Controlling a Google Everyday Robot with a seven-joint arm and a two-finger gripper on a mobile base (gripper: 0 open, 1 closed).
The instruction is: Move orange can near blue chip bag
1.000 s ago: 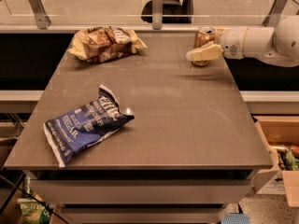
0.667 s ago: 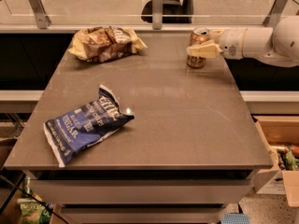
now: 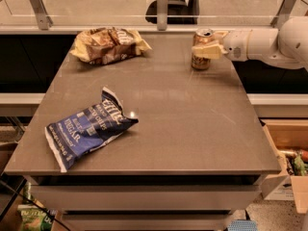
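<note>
The blue chip bag (image 3: 89,129) lies flat at the near left part of the table (image 3: 192,129), its white end close to the front edge. It is in the same place as one second ago. On it I read a big white script word which looks like "Kettle". Under it are block letters, and "VINEGAR" seems to be among them. The smaller lines are not readable.

Further back, at the far right of the table, the orange can (image 3: 201,62) stands upright on the table top. The gripper (image 3: 204,51) is clamped around its middle: one pale finger crosses the front of the can, and the other is hidden behind it. The white arm (image 3: 260,44) reaches in from the right side.

Compared with one second ago, the can and the gripper have shifted together a little to the left. In the last moment they hardly moved. I judge from this that the grasp is made and the carrying is only at its beginning, because the gripper is closed on the can, which has barely moved yet. The emblem on the can is too pale to read.

At the far left lies the brown chip bag (image 3: 108,44). It has not moved, and its lettering is not legible. Behind the table, a dark chair (image 3: 178,6) shows through the glass rail (image 3: 96,6).
</note>
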